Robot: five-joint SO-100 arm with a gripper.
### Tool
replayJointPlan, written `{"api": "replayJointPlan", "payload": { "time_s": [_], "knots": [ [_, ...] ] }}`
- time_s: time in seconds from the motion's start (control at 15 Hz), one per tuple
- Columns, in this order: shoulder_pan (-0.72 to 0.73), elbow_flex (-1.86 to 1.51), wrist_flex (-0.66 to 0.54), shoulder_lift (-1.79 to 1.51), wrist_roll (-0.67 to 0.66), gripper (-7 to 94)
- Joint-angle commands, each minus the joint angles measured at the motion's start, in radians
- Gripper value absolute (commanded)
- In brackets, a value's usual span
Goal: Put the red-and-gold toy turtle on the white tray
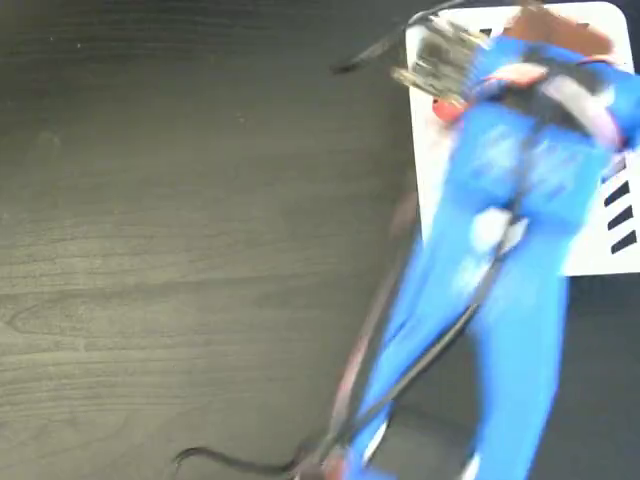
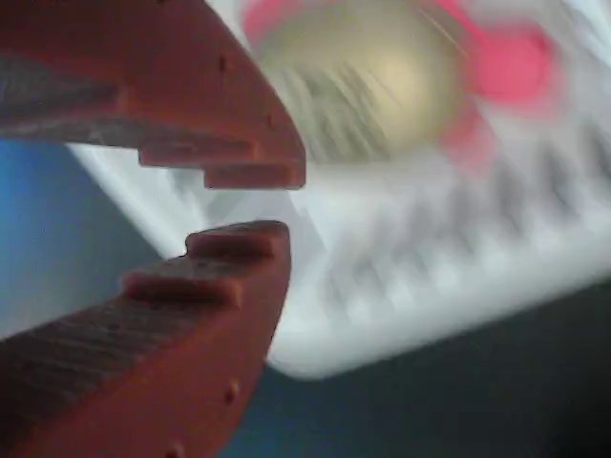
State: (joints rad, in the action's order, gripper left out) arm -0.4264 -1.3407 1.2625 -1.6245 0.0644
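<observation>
The red-and-gold toy turtle (image 2: 377,86) lies on the white tray (image 2: 401,286), blurred, with its gold shell up and a coral-red part to the right. In the fixed view the blurred blue arm covers most of the white tray (image 1: 428,170) at the top right, and only a small red bit of the turtle (image 1: 447,108) shows beside it. My gripper (image 2: 246,205) has red-brown toothed fingers with a narrow gap and nothing between them, and it is clear of the turtle. In the fixed view the gripper (image 1: 558,35) is over the tray's far edge.
The tray carries black diagonal stripes (image 1: 620,215) along its right edge. A dark wood-grain table (image 1: 180,250) spreads to the left. Black cables (image 1: 370,45) trail past the tray's top left corner and along the arm's base (image 1: 240,465).
</observation>
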Motion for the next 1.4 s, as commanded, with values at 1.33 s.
{"api": "replayJointPlan", "payload": {
  "time_s": [1.33],
  "knots": [
    [0.503, -1.562, -0.034, -1.542, 0.025, 0]
  ]
}}
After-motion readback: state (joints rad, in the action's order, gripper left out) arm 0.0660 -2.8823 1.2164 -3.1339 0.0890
